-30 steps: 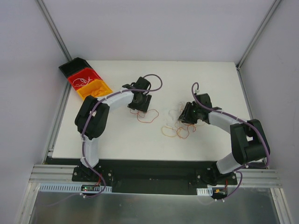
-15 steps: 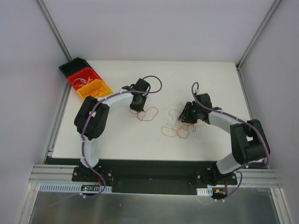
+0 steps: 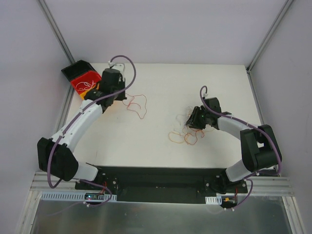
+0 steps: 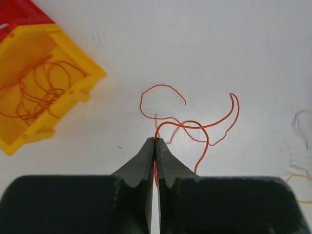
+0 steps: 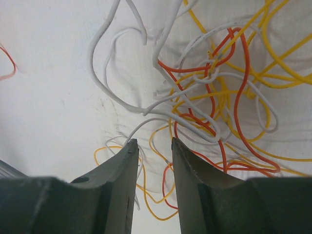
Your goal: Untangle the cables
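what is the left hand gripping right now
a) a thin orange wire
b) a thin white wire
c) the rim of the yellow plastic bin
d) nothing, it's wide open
a: in the left wrist view the left hand is shut on a thin orange wire, whose loops trail over the white table beside the yellow plastic bin.
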